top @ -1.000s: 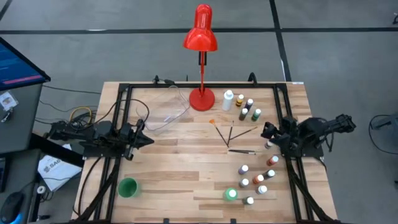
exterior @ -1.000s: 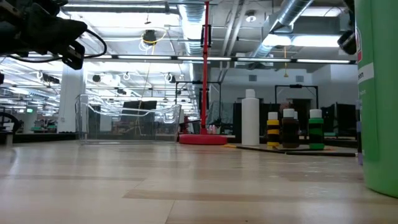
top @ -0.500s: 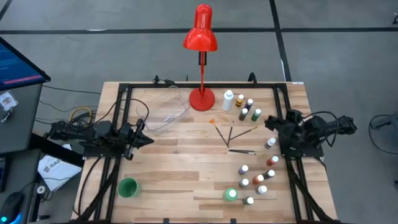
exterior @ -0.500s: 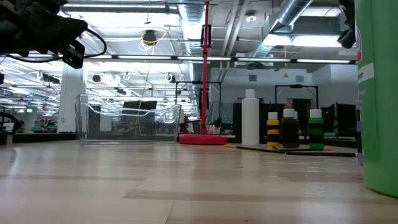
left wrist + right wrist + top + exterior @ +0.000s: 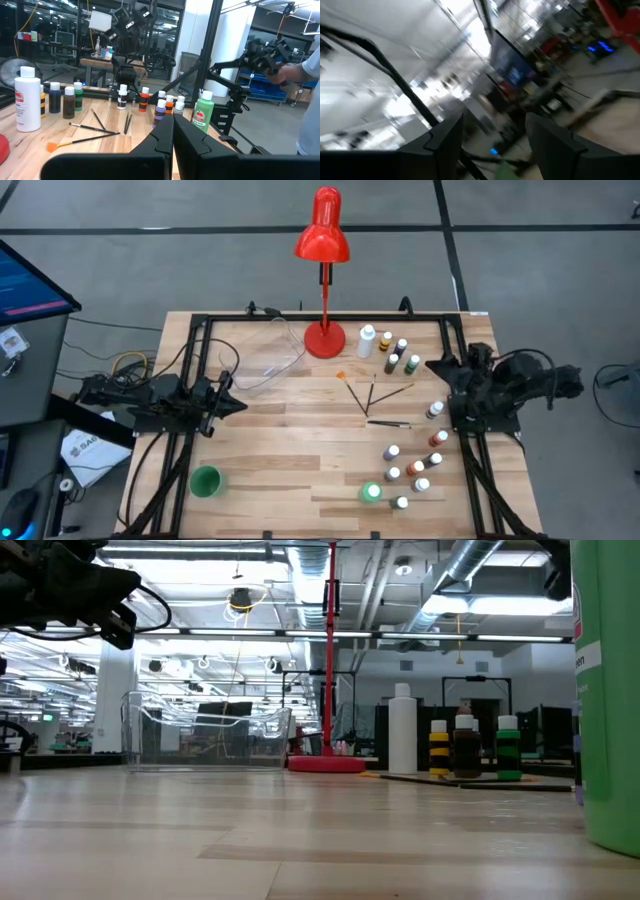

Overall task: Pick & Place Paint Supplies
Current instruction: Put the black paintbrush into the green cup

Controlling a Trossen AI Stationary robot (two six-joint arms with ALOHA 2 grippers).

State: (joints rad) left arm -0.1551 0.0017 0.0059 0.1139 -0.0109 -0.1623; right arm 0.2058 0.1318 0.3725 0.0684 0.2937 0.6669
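Right hand (image 5: pixel 437 367) swung back, several brushes (image 5: pixel 372 396), one lamp (image 5: pixel 323 240)

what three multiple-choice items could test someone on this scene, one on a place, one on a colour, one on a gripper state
1. Where does the red lamp stand?
A. far edge, middle
B. near left corner
C. by the green bottle

2. What colour is the cup at near left?
A. red
B. green
C. white

3. How does the left gripper stand?
A. wide open
B. shut on a brush
C. shut, empty

Answers: 1 A, its base sits at the far middle; 2 B, seen from above; 3 C, fingers meet with nothing between them.
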